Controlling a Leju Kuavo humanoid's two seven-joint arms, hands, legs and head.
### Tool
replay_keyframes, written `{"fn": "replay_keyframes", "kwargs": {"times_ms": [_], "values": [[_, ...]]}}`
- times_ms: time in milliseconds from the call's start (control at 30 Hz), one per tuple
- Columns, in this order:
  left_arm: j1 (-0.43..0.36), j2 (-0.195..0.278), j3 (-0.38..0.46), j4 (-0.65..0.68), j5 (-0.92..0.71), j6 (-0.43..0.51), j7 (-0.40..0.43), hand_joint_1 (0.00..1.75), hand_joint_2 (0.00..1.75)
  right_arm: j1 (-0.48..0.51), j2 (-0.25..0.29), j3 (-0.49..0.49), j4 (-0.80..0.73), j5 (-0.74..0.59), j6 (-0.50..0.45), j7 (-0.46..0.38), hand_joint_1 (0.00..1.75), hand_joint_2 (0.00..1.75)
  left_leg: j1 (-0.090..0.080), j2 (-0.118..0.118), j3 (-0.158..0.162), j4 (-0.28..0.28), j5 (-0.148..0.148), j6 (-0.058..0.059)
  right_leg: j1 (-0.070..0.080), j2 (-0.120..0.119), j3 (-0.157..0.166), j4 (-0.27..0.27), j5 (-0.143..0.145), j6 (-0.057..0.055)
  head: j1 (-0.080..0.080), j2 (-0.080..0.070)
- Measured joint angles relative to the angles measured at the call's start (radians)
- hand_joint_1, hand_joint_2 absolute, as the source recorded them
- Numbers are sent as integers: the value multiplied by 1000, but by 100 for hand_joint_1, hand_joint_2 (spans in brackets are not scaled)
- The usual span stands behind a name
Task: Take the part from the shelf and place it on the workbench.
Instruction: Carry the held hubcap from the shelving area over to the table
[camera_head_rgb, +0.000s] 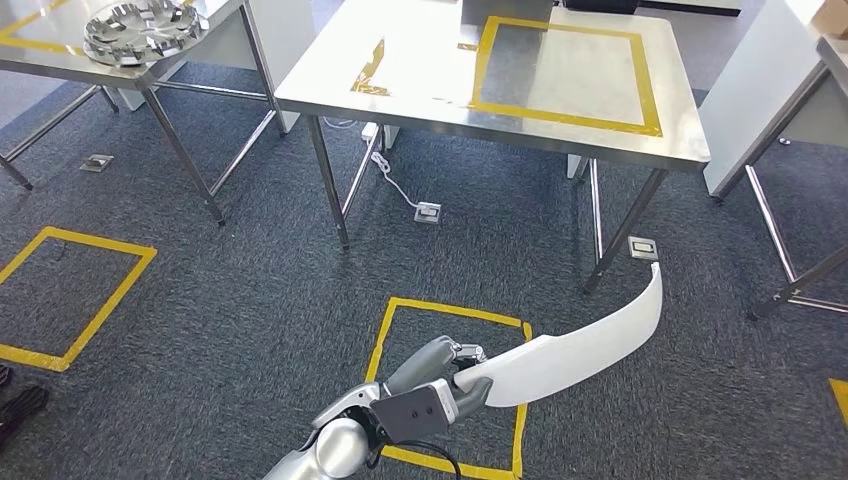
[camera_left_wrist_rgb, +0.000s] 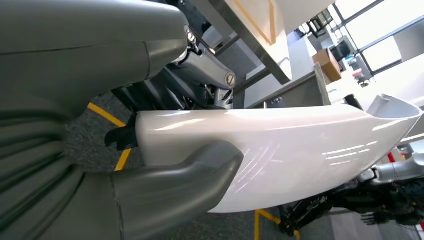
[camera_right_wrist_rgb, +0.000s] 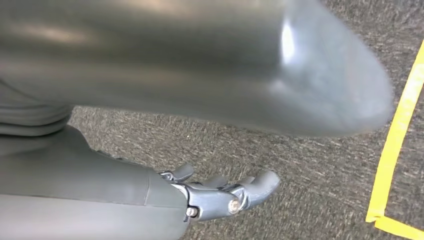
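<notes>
- Floor (camera_head_rgb: 250, 300): dark grey carpet, as I see it from the head view, marked with yellow tape squares (camera_head_rgb: 450, 385); one square lies directly under my left hand.
- Tabletop (camera_head_rgb: 420, 70): stainless steel, on metal legs, ahead of me, with a yellow tape rectangle (camera_head_rgb: 565, 65) on its surface.
- Second tabletop (camera_head_rgb: 40, 55): at far left, carrying a round metal disc (camera_head_rgb: 140, 30).
- Part (camera_head_rgb: 580, 345): long, curved, glossy white panel, held in the air above the floor, well short of the tabletop, its free end pointing up and to the right.
- Left hand (camera_head_rgb: 440, 385): grasping the part at its near end, thumb (camera_left_wrist_rgb: 185, 185) pressed on the white face.
- Right hand (camera_right_wrist_rgb: 220, 192): hanging over the carpet, holding nothing, fingers loosely apart.
</notes>
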Motion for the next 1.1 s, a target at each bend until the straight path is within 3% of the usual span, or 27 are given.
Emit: {"fn": "replay_keyframes", "kwargs": {"times_ms": [100,300,467,567,633,733,767,800,833,900,967,1033,1100], "values": [[0,0,0,-1,-6,0,0,175,175,1,0,0,0,-5,1,2,0,0,0,1,4,0,-7,-2,-1,0,3,-9,2,8,1,0],[0,-1,0,-4,-8,-1,1,175,175,1,1,-1,0,-7,-2,1,0,0,-1,1,11,-4,-8,-7,-2,2,9,-10,-1,5,1,0],[1,-1,0,-6,-6,-6,3,175,175,1,2,-1,0,-7,-2,-1,0,0,-8,1,14,-6,-16,4,-9,1,14,-15,-5,14,0,0],[2,-1,0,-7,-6,-6,4,175,175,1,2,-1,0,-6,-2,-1,0,0,-6,-1,31,-24,-23,15,-11,1,19,6,5,26,1,0],[3,-2,0,-8,-6,-6,5,175,175,0,2,-1,0,-6,-2,0,0,0,-3,0,51,-33,-32,25,-13,0,-5,62,-19,34,3,0],[6,-2,0,-9,-5,-6,6,175,175,1,2,-1,0,-7,-1,1,0,0,-3,3,66,-34,-42,26,-17,-1,-106,221,-96,43,6,0],[8,-2,0,-9,-5,-6,6,175,175,3,2,-1,0,-7,-1,1,0,0,-3,4,70,-33,-45,24,-18,-1,-132,252,-100,45,6,0],[10,-2,0,-9,-6,-6,6,175,175,4,2,-1,0,-7,-1,1,0,0,-3,4,76,-33,-50,20,-20,-1,-142,250,-84,46,7,0],[11,-2,0,-9,-9,-5,6,175,175,5,2,-1,0,-6,-1,0,0,0,-3,4,84,-33,-55,17,-22,-2,-131,210,-50,45,7,0],[11,-2,0,-9,-19,-1,8,175,175,5,2,-1,0,-5,-1,-3,0,0,-3,4,103,-32,-69,8,-23,-3,-79,78,28,39,8,0],[10,-2,0,-9,-26,3,9,175,175,5,3,-1,0,-2,-1,-6,0,0,-5,4,113,-31,-82,-4,-19,-4,-45,-2,44,26,9,0],[8,-2,0,-13,-29,6,10,175,175,6,3,-1,0,0,-1,-9,0,0,-4,5,118,-23,-88,-16,-16,-4,-33,-13,30,10,8,0],[4,-1,0,-19,-31,9,11,175,175,8,4,-1,0,2,-2,-10,0,0,-3,6,107,21,-84,-27,-20,-3,-11,-19,28,-4,6,0]]}}
